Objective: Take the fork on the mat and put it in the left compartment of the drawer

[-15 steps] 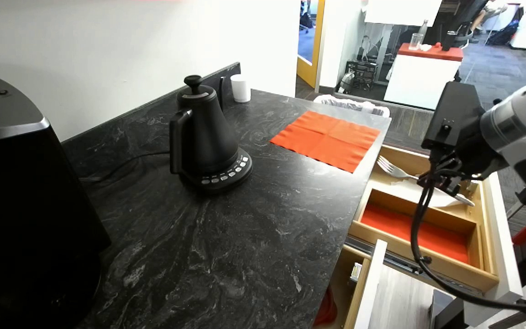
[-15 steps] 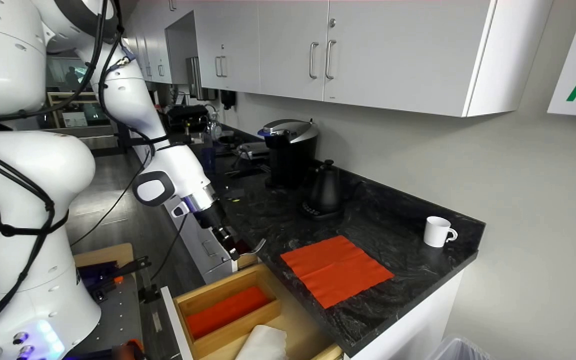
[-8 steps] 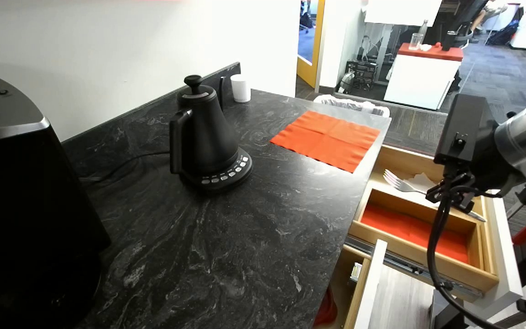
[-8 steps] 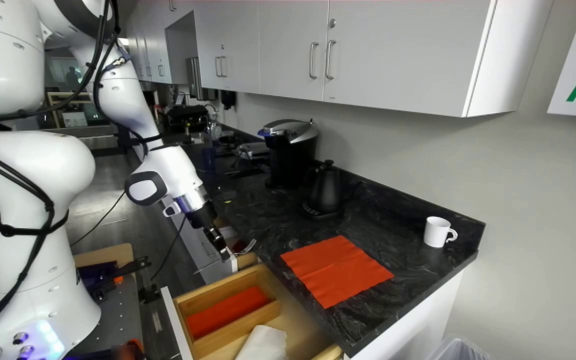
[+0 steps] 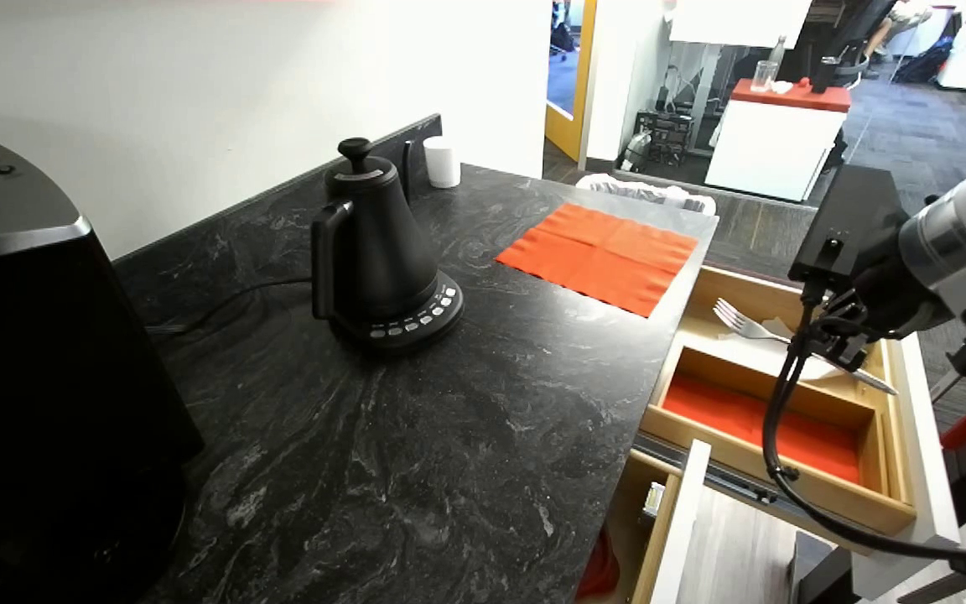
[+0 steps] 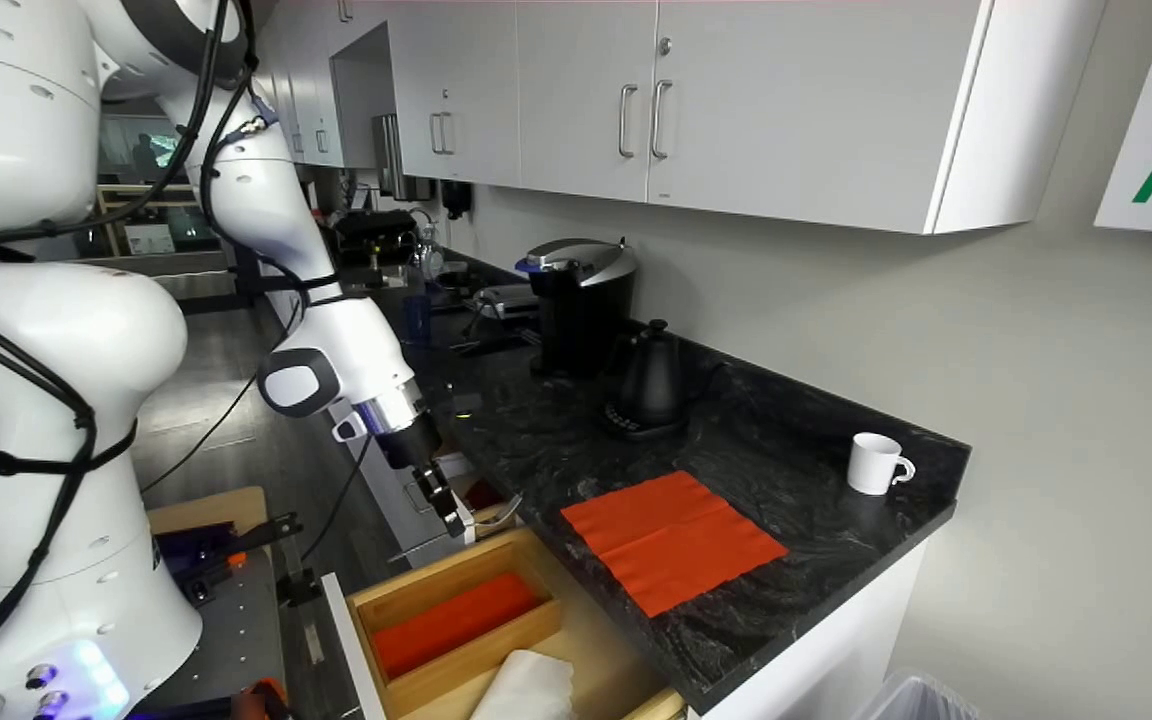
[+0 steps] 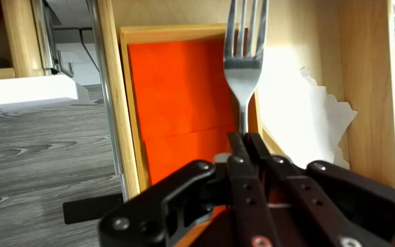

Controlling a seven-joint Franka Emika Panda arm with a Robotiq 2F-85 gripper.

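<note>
claw (image 7: 244,137) is pinching the fork (image 7: 244,75) by its handle, fingertips (image 7: 236,145) pressing together below the neck. taking the left compartment (image 7: 180,89), red-floored, as my landmark: the fork is hanging above it, from the wrist view overlapping its divider wall (image 5: 734,376), tines (image 7: 241,32) aiming at its counter-side end. white paper (image 7: 297,113) is lying across the divider from it; the mat (image 6: 676,540) is lying on the counter (image 5: 483,403) beyond that same end.

step in hand, as i'm reading it: placing into the compartment. the fork is probably needing a sideways shift toward the compartment's middle, in line with its long walls, before any descent. the tines are seeming to overreach, so easing back toward the front panel of the drawer (image 5: 934,453) may be helping. going down slowly and level, letting go close to its floor, should be sparing a bounce; a tine catching on a wall is my main worry.

views: the wrist view is showing the pinch plainly; outside, the dark fingers are merging. wrist view is hiding the handle's tail end; in an exterior view that tail end (image 5: 877,383) is poking toward the compartment's front end. height isn't reading from the wrist either; in an exterior view the fork head (image 6: 507,515) is showing above the compartment's walls.
</note>
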